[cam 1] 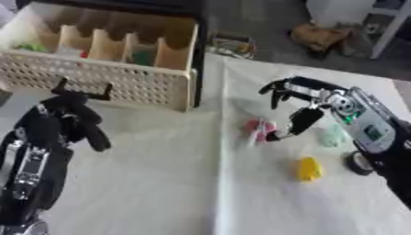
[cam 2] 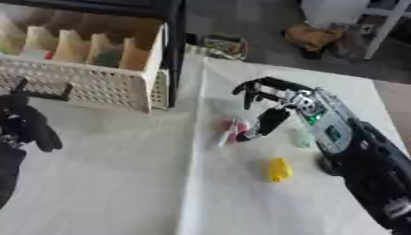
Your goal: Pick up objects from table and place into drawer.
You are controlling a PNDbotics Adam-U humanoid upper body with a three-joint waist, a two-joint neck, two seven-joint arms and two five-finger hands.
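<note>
While the right hand [cam 1: 301,108] hangs over the pink object [cam 1: 258,128], fingers spread and thumb tip at its edge, nothing is grasped yet; it looks poised to pinch. From that pink object, a yellow object [cam 1: 308,169] lies nearer the robot, and the slatted drawer [cam 1: 96,78] sits far off to the left, open to receive. The left hand [cam 2: 28,126] waits open below it; the left eye view shows more of its arm

A pink thing [cam 1: 258,129] and a yellow thing [cam 1: 308,169] lie on the cream-white surface [cam 1: 160,183], with a pale green thing [cam 1: 331,136] to the right. The far-left drawer [cam 1: 96,80] is cream with a lattice front. Both hands, left [cam 1: 68,120] and right [cam 1: 298,103], are black with silver.
</note>
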